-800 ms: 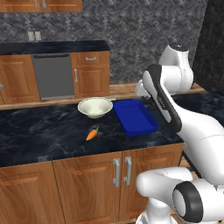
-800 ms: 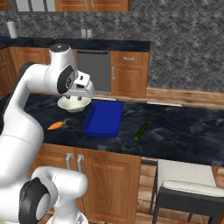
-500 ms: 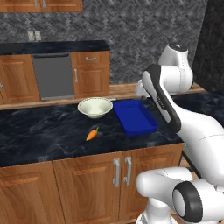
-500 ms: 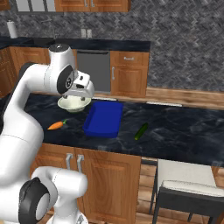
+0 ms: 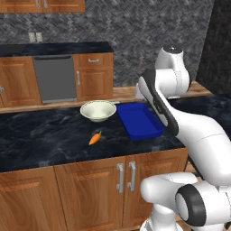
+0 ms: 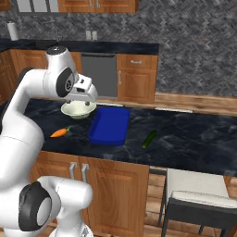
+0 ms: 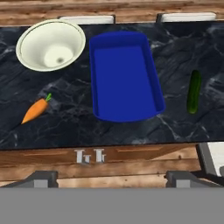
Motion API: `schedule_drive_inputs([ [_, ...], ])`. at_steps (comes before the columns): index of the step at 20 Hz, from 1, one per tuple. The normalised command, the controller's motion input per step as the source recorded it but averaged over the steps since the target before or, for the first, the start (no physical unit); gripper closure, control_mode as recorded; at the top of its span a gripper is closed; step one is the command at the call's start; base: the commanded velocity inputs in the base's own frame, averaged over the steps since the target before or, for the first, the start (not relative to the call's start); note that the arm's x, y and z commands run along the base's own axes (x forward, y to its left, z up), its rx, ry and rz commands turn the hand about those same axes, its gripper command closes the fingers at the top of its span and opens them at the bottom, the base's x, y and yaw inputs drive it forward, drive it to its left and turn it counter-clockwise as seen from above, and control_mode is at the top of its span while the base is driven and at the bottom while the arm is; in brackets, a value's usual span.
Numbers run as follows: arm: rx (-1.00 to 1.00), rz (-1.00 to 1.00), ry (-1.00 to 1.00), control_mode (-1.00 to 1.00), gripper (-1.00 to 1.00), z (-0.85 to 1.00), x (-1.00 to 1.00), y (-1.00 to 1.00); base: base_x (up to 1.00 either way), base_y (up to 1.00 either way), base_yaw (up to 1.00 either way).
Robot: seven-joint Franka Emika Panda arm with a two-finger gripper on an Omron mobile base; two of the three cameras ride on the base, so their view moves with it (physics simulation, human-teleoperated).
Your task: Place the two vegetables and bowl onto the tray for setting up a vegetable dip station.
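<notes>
Black marble desk [image 7: 57, 127]: a dark, veined top that carries every item; wooden cabinet doors sit below its front edge.
Arm: white, raised high above the desk, looking down on all four items from well above.
Tray [image 7: 124, 74]: bright blue, shallow, rectangular with low raised edges, lying bare in the middle of the desk. It probably handles as rigid and light.
Bowl [image 7: 50, 44]: wide, round, cream-white with a faintly green inside, upright, just beside the tray's far left corner as the hand view shows it, not touching it. It looks stiff and possibly slick; the rim seems the best place to pinch, since the body is too wide to span.
Cucumber [image 7: 194, 92]: dark green and elongated, lying flat on the desk to the right of the tray, apart from it. Likely firm and smooth; gripping across its middle should keep it from rolling.
Carrot [image 7: 36, 109]: small, orange, green-tipped, lying left of the tray and nearer the desk's front edge than the bowl. Likely hard and tapered; the thicker middle looks safest.
Jaws: only their tips show, spread far apart, holding nothing.
</notes>
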Motion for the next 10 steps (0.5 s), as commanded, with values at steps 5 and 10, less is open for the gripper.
schedule_drive_inputs([
  [5, 0.00, 0.03, 0.00, -1.00, -1.00, -0.10, 0.14, 0.00, 0.00, 0.00, 0.00],
  [10, 0.04, 0.05, 0.00, -1.00, -1.00, -0.10, 0.20, -0.01, 0.00, 0.00, 0.00],
])
